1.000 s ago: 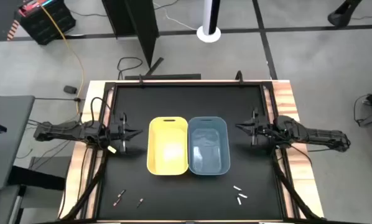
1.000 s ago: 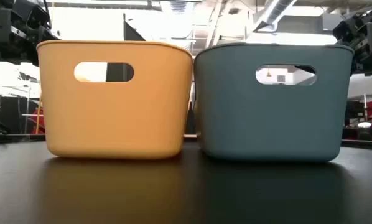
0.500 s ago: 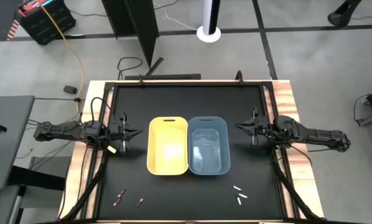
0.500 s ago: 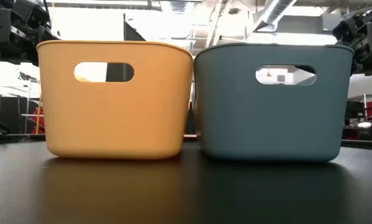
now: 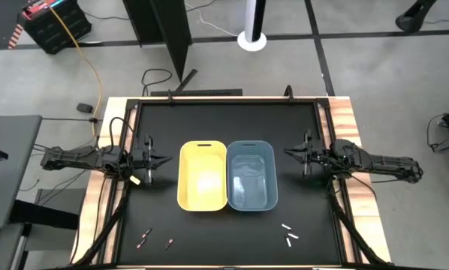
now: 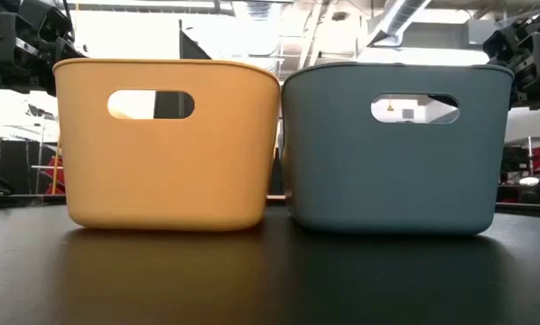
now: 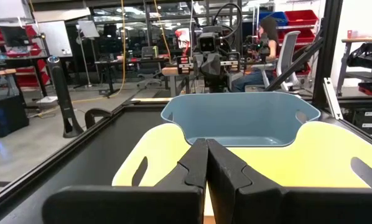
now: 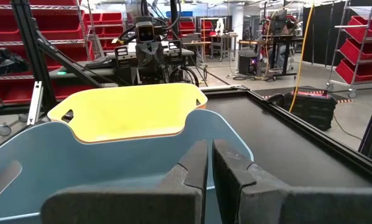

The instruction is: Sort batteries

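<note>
A yellow bin (image 5: 203,175) and a blue bin (image 5: 251,175) stand side by side at the table's middle. Three dark batteries with reddish ends (image 5: 144,239) (image 5: 170,243) lie near the table's near-left corner. A few white batteries (image 5: 288,234) lie near the near-right corner. My left gripper (image 5: 167,160) hovers left of the yellow bin, shut and holding nothing; the left wrist view shows its fingertips (image 7: 206,149) closed. My right gripper (image 5: 287,154) hovers right of the blue bin, shut and empty, its fingertips (image 8: 209,151) almost together.
In the low view the two bins (image 6: 166,144) (image 6: 396,144) fill the picture and the batteries are out of view. Bare black tabletop (image 5: 224,127) lies beyond the bins and between the battery groups. A raised frame (image 5: 331,150) borders the table. A person sits in the room beyond (image 7: 267,37).
</note>
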`<state>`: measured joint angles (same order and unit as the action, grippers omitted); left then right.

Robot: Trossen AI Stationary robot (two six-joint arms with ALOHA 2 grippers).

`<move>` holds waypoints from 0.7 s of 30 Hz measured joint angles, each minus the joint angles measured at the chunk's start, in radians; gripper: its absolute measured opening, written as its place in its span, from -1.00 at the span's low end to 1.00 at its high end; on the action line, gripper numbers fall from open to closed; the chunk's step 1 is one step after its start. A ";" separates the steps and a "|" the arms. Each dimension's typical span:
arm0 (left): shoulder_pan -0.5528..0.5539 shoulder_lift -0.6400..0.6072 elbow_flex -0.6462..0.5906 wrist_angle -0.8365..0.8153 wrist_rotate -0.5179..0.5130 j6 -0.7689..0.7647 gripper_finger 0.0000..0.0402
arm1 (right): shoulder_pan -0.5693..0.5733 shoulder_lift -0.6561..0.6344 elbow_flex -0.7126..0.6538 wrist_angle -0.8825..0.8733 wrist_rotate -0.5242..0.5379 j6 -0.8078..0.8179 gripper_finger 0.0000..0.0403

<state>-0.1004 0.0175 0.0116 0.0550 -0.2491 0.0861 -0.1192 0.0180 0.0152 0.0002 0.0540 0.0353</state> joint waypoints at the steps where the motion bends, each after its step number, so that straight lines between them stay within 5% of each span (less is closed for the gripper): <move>1: 0.000 0.000 0.000 0.000 0.000 0.000 -1.00 | 0.000 0.000 0.000 0.000 0.000 0.000 -0.79; 7: 0.000 0.000 0.001 0.090 -0.008 -0.018 -1.00 | 0.000 0.000 0.000 0.000 0.000 0.000 -0.79; 11: -0.001 0.004 0.022 0.111 0.048 -0.215 -1.00 | 0.000 0.000 0.000 0.000 0.000 0.000 -0.79; 17: -0.012 0.009 0.038 0.259 0.512 -0.300 -1.00 | 0.000 0.000 0.000 0.000 0.000 0.000 -0.79; 21: -0.072 0.026 0.046 0.290 0.600 -0.360 -1.00 | 0.000 0.000 0.000 0.000 0.000 0.000 -0.79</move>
<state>-0.1727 0.0431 0.0580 0.3454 0.3506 -0.2740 -0.1192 0.0178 0.0154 0.0002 0.0540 0.0353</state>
